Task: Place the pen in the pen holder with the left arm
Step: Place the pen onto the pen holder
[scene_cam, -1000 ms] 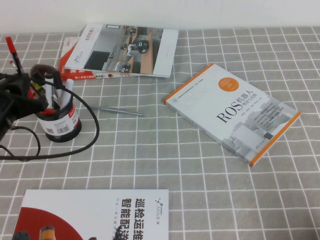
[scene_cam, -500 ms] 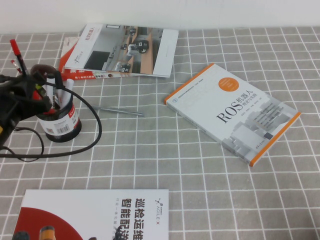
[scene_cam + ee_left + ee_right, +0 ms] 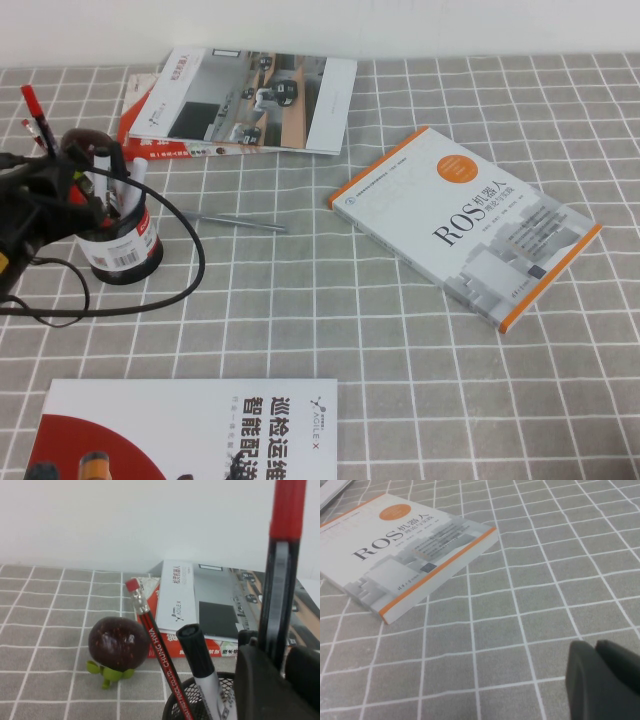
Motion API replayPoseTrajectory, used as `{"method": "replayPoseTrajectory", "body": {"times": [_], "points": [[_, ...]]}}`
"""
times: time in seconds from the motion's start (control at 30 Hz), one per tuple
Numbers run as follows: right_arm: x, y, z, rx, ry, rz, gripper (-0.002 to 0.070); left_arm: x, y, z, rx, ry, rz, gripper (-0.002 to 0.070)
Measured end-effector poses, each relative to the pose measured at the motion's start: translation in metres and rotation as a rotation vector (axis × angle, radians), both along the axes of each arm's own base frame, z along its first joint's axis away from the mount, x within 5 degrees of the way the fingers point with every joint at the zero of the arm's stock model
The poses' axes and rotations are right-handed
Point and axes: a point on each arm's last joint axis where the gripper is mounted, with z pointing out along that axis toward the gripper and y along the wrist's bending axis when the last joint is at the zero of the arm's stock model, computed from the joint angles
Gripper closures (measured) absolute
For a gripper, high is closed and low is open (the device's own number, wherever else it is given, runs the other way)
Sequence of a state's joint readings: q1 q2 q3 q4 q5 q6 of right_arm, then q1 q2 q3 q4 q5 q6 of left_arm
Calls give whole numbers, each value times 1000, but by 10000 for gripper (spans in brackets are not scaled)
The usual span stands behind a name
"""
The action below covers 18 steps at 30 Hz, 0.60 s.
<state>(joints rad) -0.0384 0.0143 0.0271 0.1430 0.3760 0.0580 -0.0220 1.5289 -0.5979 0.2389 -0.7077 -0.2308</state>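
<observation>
The pen [image 3: 36,118], black with a red cap, stands tilted with its cap up at the far left. My left gripper [image 3: 58,180] is shut on its barrel, right beside and over the rim of the pen holder [image 3: 122,246], a black mesh cup with a barcode label. In the left wrist view the pen [image 3: 280,575] rises between my fingers [image 3: 257,682], just above the mesh rim [image 3: 176,711]. The cup holds a red pencil [image 3: 152,645] and a black-capped white marker [image 3: 196,660]. The pen's lower end is hidden. My right gripper [image 3: 600,680] is shut and empty, low over the cloth.
A dark mangosteen toy [image 3: 118,642] sits behind the cup. A thin grey pen [image 3: 236,221] lies right of it. Magazines [image 3: 250,100] lie at the back, a ROS book [image 3: 465,225] at the right and a booklet [image 3: 190,430] at the front. Black cables [image 3: 150,295] loop beside the cup.
My left gripper has carried the pen a little to the right and lower, closer over the pen holder. Nothing else has moved.
</observation>
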Motion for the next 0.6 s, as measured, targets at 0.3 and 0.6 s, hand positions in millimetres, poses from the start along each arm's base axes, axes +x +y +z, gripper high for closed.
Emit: {"method": "replayPoseTrajectory", "body": {"times": [0.3, 0.6], "points": [[0, 0, 0, 0, 0, 0, 691, 0, 0, 0, 1, 4, 1, 459], [0, 0, 0, 0, 0, 0, 691, -13, 2, 27, 11, -44, 12, 429]]}}
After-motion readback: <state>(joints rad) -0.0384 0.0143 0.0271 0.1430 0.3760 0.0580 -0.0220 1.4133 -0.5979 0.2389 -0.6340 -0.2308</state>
